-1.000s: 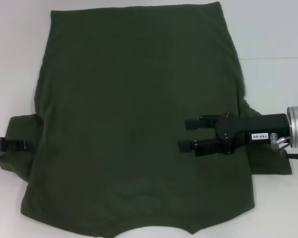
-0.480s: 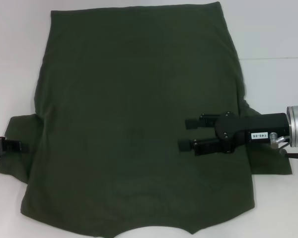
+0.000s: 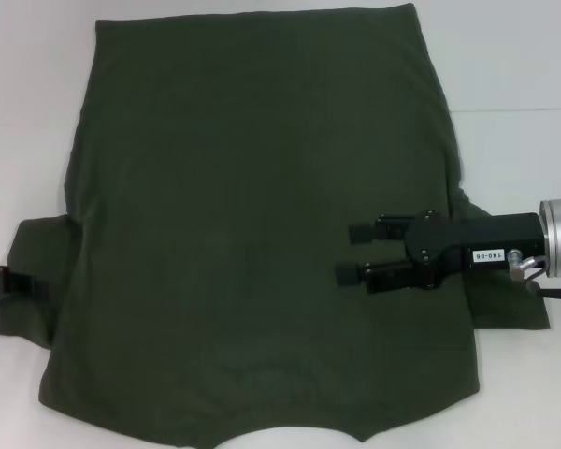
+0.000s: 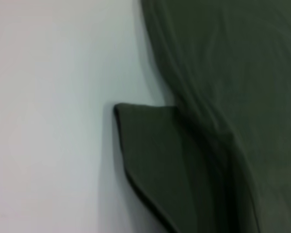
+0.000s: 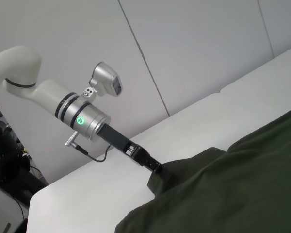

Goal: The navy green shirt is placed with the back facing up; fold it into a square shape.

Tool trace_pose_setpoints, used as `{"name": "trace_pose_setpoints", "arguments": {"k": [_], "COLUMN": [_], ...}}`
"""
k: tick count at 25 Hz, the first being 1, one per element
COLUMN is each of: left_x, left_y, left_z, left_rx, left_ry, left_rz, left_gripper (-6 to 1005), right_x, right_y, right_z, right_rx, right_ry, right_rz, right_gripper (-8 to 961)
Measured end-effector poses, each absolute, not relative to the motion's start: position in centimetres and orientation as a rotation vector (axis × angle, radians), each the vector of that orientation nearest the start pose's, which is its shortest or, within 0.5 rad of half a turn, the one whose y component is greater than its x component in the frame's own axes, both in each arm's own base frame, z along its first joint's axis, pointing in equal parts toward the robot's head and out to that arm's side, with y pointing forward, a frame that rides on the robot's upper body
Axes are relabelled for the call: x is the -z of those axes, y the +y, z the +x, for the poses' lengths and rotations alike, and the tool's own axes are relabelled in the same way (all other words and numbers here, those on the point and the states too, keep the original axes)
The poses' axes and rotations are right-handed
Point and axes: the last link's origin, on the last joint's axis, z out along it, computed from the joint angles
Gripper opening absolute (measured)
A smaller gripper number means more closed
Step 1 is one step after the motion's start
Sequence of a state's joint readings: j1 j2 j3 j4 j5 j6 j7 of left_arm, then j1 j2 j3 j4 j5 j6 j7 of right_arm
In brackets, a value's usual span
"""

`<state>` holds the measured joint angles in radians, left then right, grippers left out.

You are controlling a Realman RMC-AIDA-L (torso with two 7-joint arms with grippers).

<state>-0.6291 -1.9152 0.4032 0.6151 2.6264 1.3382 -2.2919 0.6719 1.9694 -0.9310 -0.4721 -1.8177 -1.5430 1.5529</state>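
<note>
The navy green shirt (image 3: 252,206) lies spread flat on the white table, plain back up, hem toward the far side and collar at the near edge. My right gripper (image 3: 348,253) hovers open over the shirt's right side, just inside the right sleeve (image 3: 510,304), with nothing between its fingers. At the outer edge of the left sleeve (image 3: 28,253) sits my left gripper (image 3: 19,283). The right wrist view shows that left gripper (image 5: 153,167) touching the sleeve's edge. In the left wrist view, the sleeve's corner (image 4: 155,155) rests on the table.
The white table (image 3: 514,56) has bare surface left and right of the shirt. A seam line (image 3: 514,110) crosses the table at the right. Behind the table, a grey panelled wall (image 5: 184,48) shows in the right wrist view.
My left gripper has partly closed at the outer edge of the left sleeve. The shirt's body and my right gripper have stayed where they were.
</note>
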Motion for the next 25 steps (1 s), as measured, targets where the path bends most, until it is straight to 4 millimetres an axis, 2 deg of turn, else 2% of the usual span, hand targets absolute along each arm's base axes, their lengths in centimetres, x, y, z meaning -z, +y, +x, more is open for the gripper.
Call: {"name": "trace_pose_setpoints", "arguments": {"k": [3,13,25], "left_x": [-7.35,-7.6,-7.78], "left_y": [35.83,35.93,35.97], "left_z": [-35.52,-35.44,-35.38], "left_rx": [0.166,0.168,0.166], "left_ry": [-1.757,-1.755,-1.751], "left_rz": [-2.021,-2.023,-2.026], "left_gripper": [412,29,23], "right_x": [0.59,0.6,0.63], "right_y": [35.45,35.46,35.37], "right_z": [22.68,22.7,22.82], "right_rx": [-0.74,-0.739,-0.74], "right_ry": [0.791,0.79,0.799], "right_rz": [-2.879,-2.878,-2.876], "right_gripper": [860,856,851]}}
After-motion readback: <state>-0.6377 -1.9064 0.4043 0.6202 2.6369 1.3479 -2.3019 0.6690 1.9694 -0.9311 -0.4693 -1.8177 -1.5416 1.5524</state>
